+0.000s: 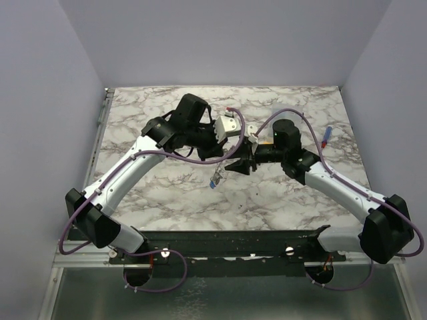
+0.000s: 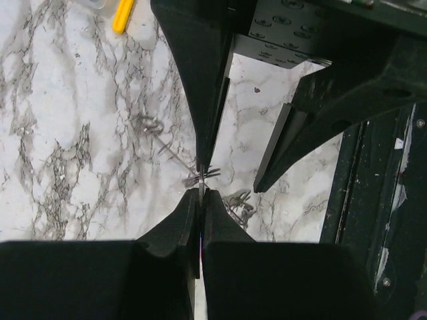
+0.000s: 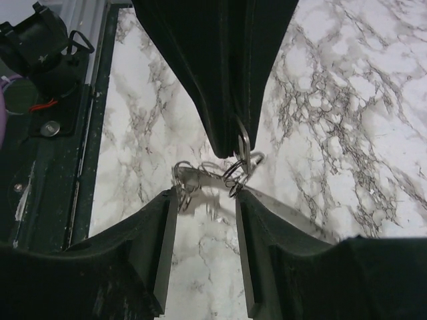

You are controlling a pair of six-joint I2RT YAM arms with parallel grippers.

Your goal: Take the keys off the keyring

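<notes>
My left gripper point(image 2: 201, 193) is shut on the thin edge of the grey metal keyring point(image 3: 244, 143) and holds it above the table. Small wire rings point(image 3: 233, 175) hang from the keyring and trail left to another ring cluster point(image 3: 184, 179). My right gripper point(image 3: 205, 193) is open, its two fingers either side of these rings and close to them. In the top view both grippers meet mid-table point(image 1: 243, 159), and small keys point(image 1: 215, 180) with a blue bit dangle below them. A blue pen with a red end point(image 1: 327, 137) lies on the table to the right.
The marble table point(image 1: 167, 193) has a dark rail along its near edge point(image 1: 227, 240). A yellow object point(image 2: 122, 15) lies at the top of the left wrist view. Purple cables loop over both arms. Grey walls close in the sides and back.
</notes>
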